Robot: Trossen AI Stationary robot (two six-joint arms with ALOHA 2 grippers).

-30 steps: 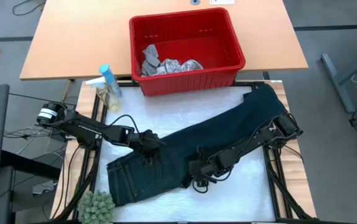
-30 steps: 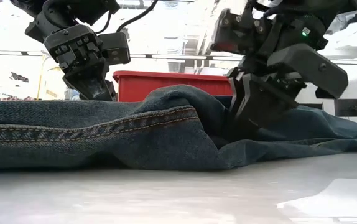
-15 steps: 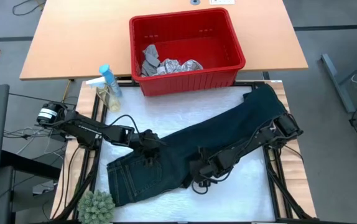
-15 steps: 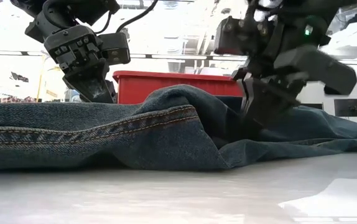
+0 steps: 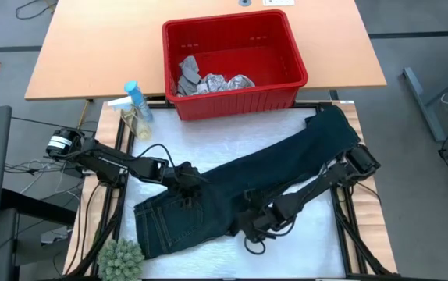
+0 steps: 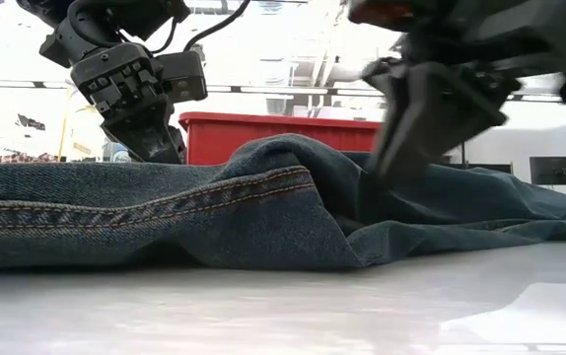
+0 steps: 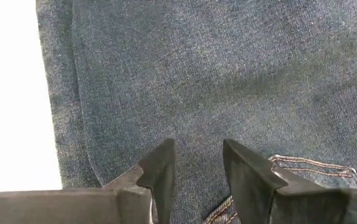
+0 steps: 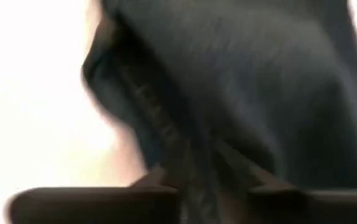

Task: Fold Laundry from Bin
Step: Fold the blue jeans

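Dark blue trousers (image 5: 279,168) lie spread slantwise on the white mat, waist at the near left, legs toward the far right. My left gripper (image 5: 186,179) is down on the seat area by a back pocket, part open over denim. My right gripper (image 5: 247,224) is at the trousers' near edge around mid-length, part open and rising off the cloth; its wrist view is blurred. The red bin (image 5: 236,100) stands at the far edge of the mat. A grey cloth (image 5: 188,72) and a white printed cloth (image 5: 225,82) lie on the bin's floor. My left gripper has denim beneath its two fingers (image 7: 160,168), next to the stitched pocket seam (image 7: 303,165). It comes slanting down from the table's left. The trousers lie flat on the mat around it. No fold is pinched up. My right gripper has a seamed edge of the trousers (image 8: 185,155) running beneath its two fingers, slanting down from the table's right. The cloth rises toward the fingers here while the remainder lies on the mat. Blur hides how many layers it has.
Two spray bottles (image 5: 134,105) stand at the mat's far left corner, beside the bin. A green spiky plant (image 5: 120,257) sits at the near left corner. Bare mat (image 5: 302,242) lies near the front right. Loose cables hang along both arms.
My right gripper has risen and shifted toward the table's near left along the trousers' near edge, rolling a little. The trousers' outline on the mat looks unchanged.
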